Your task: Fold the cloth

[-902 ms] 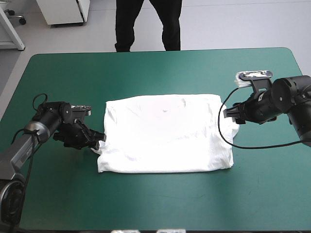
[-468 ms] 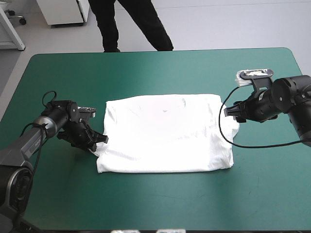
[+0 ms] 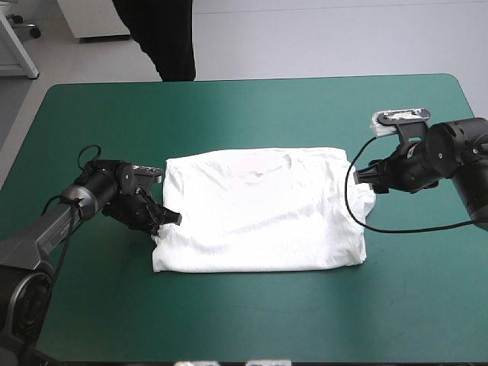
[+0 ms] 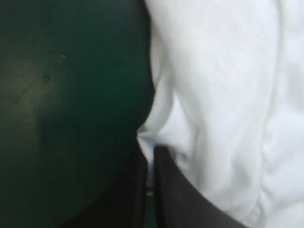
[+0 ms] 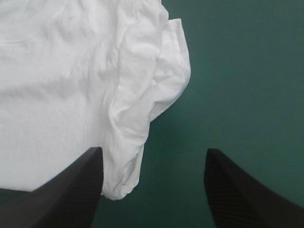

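T-shirt lies spread flat on the teal-green table, roughly mid-table. Collar is toward the far edge, hem toward the near edge.

My left gripper is low at the shirt's left edge, about midway along it. In the wrist view my black fingers are all but closed, with only a thin slit between them. A pinch of the white cloth edge is caught in that slit. The cloth bunches in soft folds just ahead of the tips, with bare table on the outer side.

My right gripper is at the shirt's right edge, toward the far side. Its fingers stand wide apart and hold nothing. The rumpled right sleeve lies well below them. Neither finger touches the cloth.
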### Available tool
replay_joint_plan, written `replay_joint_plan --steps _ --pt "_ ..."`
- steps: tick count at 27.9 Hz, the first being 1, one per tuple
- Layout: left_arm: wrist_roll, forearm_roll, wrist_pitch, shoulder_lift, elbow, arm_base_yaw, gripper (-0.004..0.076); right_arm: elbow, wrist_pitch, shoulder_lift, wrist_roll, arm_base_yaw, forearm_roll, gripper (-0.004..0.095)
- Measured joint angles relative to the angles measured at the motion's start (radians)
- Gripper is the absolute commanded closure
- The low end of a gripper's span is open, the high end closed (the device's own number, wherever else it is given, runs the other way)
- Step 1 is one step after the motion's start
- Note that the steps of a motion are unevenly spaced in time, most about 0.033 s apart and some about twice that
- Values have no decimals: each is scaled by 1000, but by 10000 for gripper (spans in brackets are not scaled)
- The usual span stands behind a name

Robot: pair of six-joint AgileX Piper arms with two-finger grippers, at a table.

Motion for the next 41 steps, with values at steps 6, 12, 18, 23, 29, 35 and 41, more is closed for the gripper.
replay_joint_plan --steps 6,12,18,23,29,35,41 --pt "-26 13 8 -91 -56 -1 733 0 4 0 2 0 0 331" --pt "-18 -33 11 -108 -119 -1 733 0 7 0 4 0 0 331" --pt "23 -142 -24 -100 -121 -38 733 0 9 0 4 0 0 331" --pt "28 -149 -55 -49 -122 -131 733 0 10 0 6 0 -1 331" --pt "27 -149 -64 48 -123 -175 717 0 14 0 7 0 -3 331" --pt "110 -150 -60 89 -125 -175 375 0 17 0 7 0 -3 331" --pt "137 -157 -8 80 -166 -176 251 0 17 0 27 0 -3 331"
